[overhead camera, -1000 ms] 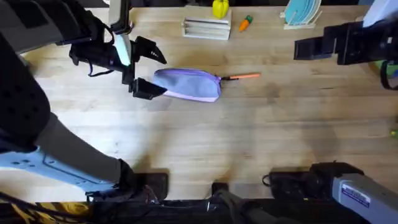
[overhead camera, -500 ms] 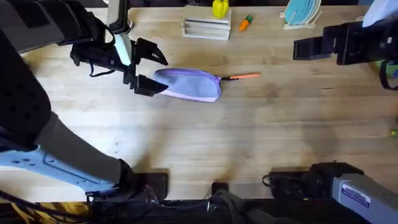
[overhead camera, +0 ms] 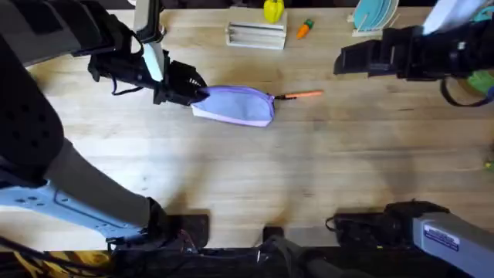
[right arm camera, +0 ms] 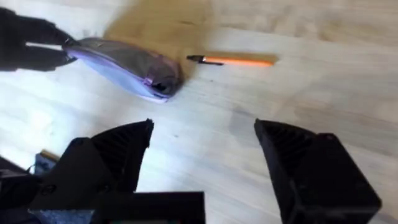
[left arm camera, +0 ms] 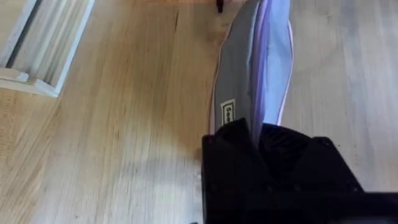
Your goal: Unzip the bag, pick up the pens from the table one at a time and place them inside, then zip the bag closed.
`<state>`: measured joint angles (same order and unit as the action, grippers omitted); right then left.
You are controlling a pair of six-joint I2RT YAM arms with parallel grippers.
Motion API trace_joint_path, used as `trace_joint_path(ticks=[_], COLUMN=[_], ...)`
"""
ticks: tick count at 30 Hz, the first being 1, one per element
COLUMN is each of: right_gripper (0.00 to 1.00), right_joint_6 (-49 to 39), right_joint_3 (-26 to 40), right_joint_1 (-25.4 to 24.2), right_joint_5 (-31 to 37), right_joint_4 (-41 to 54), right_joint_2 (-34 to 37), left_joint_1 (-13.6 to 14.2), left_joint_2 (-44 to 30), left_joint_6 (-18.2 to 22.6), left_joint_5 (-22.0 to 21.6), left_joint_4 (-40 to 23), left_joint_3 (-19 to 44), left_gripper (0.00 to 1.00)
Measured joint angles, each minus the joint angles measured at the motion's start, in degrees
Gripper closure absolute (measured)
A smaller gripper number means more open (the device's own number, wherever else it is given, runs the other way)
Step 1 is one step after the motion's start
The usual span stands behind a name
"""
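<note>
The bag is standing upright on the table, and the left gripper has its fingers pinched together on the bag's near end, the one pointing back at its own wrist. From the left wrist camera you can see the lavender fabric running straight out from between the black fingers, so that's a real clamp on the cloth, not just hovering. I can't tell from here whether it's got the zipper pull or just the corner of the bag.

The right gripper is off on its own side, up above the table with its fingers wide apart and nothing in them. The bag's far end and the pen both sit out ahead of it, well apart from its tips.

The pen is on the wood just past the end of the bag farthest from the left gripper, its dark tip nearly touching the fabric, orange barrel pointing away.

Progress-wise I'd say this is barely started. The bag looks shut as far as I can see, the pen's on the table, so unzipping, loading and zipping up are all still to do.
</note>
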<state>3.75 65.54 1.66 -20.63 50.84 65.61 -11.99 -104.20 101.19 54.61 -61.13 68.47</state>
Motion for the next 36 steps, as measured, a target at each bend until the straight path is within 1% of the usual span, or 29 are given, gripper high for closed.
trace_joint_path(ticks=[4, 8, 11, 14, 18, 25, 30, 36], right_gripper=[0.004, 0.004, 0.004, 0.004, 0.004, 0.004, 0.004, 0.004], right_joint_6=[1.0, 1.97, 3.52, 5.91, 9.61, 18.93, 23.17, 28.0], right_joint_3=[0.0, 0.0, 0.0, 0.0, 0.0, 0.0, 0.0, 0.0], right_joint_1=[3.04, 6.84, 9.26, 11.03, 11.86, 11.97, 13.2, 15.71], right_joint_5=[-5.58, -10.51, -12.49, -13.67, -15.5, -16.95, -17.18, -18.14], right_joint_4=[-2.08, -7.33, -11.52, -15.25, -18.73, -19.38, -20.0, -25.85], right_joint_2=[6.23, 12.51, 16.24, 19.35, 22.45, 27.37, 30.85, 34.41], left_joint_1=[0.0, 0.0, 0.0, 0.0, 0.0, 0.0, 0.0, 0.0], left_joint_2=[-0.01, -0.01, -0.01, -0.01, -0.01, 0.02, -0.01, -0.01], left_joint_6=[0.0, 0.0, 0.0, 0.0, 0.0, 0.0, 0.0, 0.0], left_joint_5=[0.0, 0.0, 0.0, 0.0, 0.0, 0.0, 0.0, 0.0], left_joint_4=[0.01, 0.01, 0.01, 0.01, 0.01, 0.01, 0.01, 0.01], left_joint_3=[0.0, 0.0, 0.0, 0.0, 0.0, 0.0, 0.0, 0.0], left_gripper=[0.961, 0.96, 0.96, 0.961, 0.96, 0.959, 0.96, 0.96])
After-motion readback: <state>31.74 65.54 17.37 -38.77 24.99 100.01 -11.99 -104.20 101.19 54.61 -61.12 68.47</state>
